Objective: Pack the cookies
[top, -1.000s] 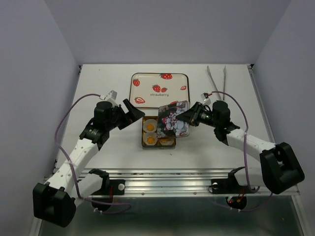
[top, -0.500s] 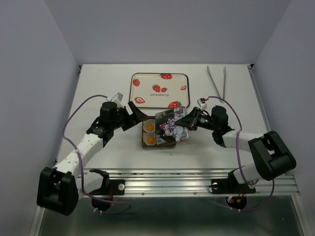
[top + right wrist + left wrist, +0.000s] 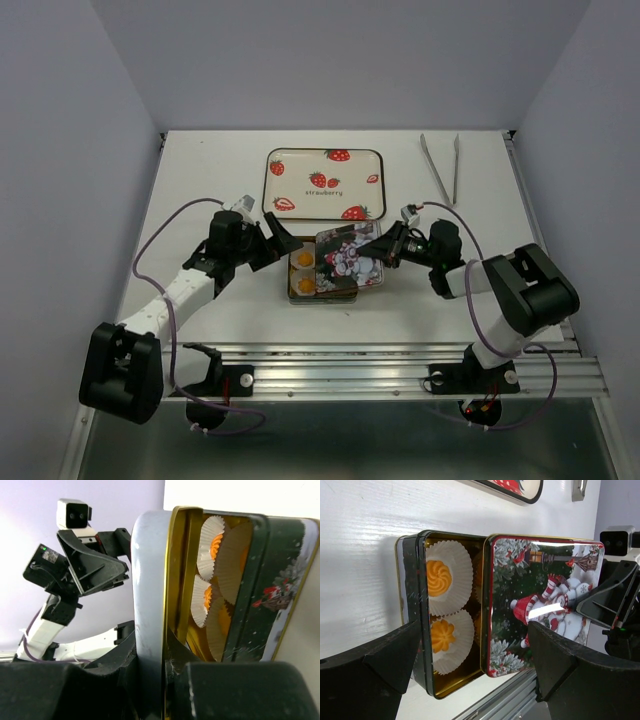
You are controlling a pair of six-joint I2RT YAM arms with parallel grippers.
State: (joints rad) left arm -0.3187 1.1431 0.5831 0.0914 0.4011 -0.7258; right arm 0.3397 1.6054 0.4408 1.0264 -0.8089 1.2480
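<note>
Orange-yellow cookies (image 3: 439,577) are sitting in white paper cups (image 3: 464,565) inside a dark tin (image 3: 414,585) mid-surface (image 3: 200,180). The right gripper (image 3: 381,248), jaws narrow, is pinching the printed lid (image 3: 346,256) at its three o'clock edge, partly covering the tin. The left gripper (image 3: 280,243) is gaping wide at nine o'clock. The cookies look light and crumbly, so lifting one by its cup rim seems safest.
</note>
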